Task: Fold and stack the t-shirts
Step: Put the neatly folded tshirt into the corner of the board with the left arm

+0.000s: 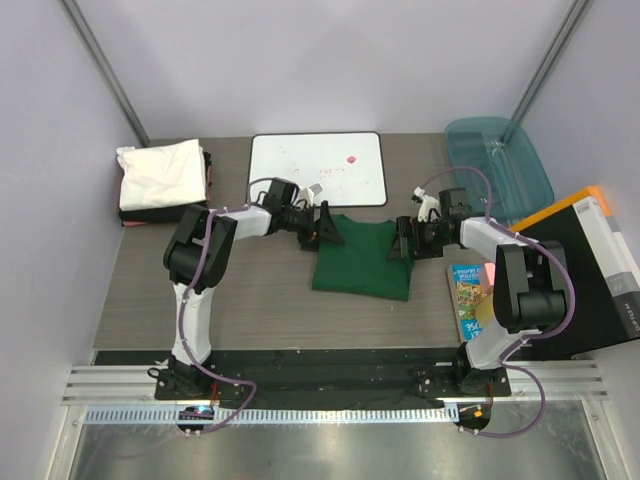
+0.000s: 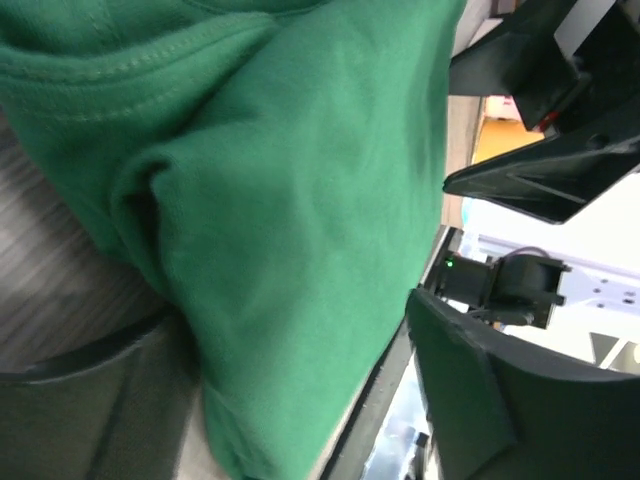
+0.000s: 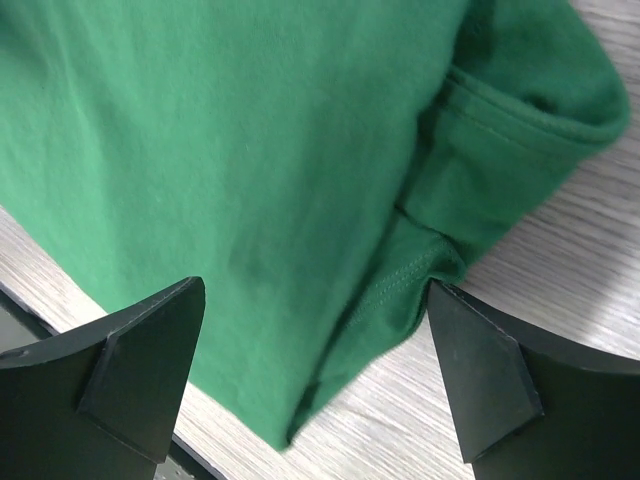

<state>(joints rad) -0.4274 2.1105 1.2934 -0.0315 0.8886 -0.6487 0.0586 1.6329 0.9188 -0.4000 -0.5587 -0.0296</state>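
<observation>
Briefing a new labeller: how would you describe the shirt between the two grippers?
Just in front of the white board at the table's far edge lies the green t-shirt, between the left gripper and right gripper. It alone is green; the stacked shirts far left are white and black.

overhead camera looks down; both wrist cameras closely share green t-shirt (image 3: 250,150).

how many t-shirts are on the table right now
3: a green one lying in the middle, and a white one folded on top of a black one at the far left. More may be hidden beneath those two.
</observation>
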